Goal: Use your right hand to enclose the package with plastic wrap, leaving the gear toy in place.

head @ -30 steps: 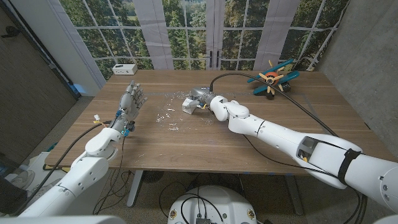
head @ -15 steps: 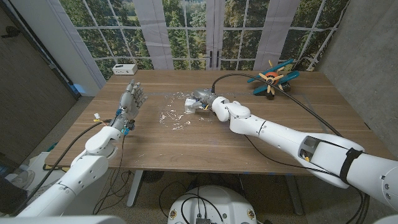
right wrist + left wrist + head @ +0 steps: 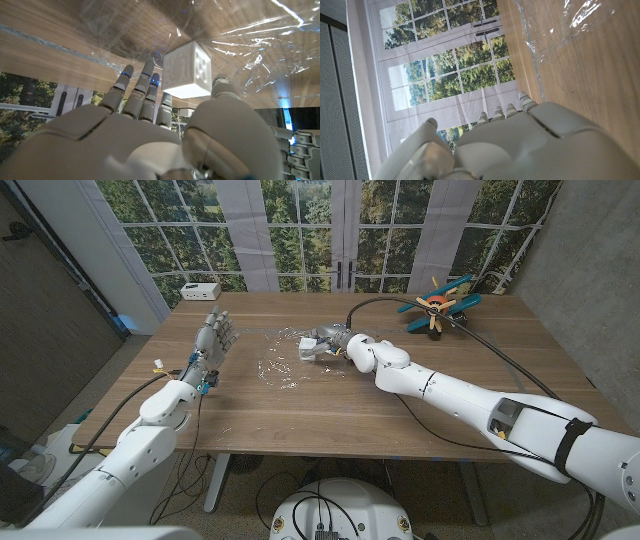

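Note:
The package (image 3: 309, 348), a small white cube, sits mid-table on the crumpled sheet of clear plastic wrap (image 3: 276, 364). My right hand (image 3: 333, 340) is on its right side. In the right wrist view the package (image 3: 187, 70) lies between the fingers (image 3: 142, 92) and the thumb, with plastic wrap (image 3: 250, 45) draped around it. The orange and teal gear toy (image 3: 437, 305) stands at the far right of the table, apart from the hand. My left hand (image 3: 212, 338) stands upright at the left, fingers apart and holding nothing. Its wrist view shows the left hand (image 3: 520, 145) near the edge of the plastic wrap (image 3: 570, 25).
A small white box (image 3: 200, 290) sits at the table's far left corner. A black cable (image 3: 480, 345) runs from the far middle across the right half of the table (image 3: 330, 420). Windows stand behind the far edge.
My right hand has shifted slightly right and farther away, with the package going along and the wrap bunching beside it. The left hand has stayed put.

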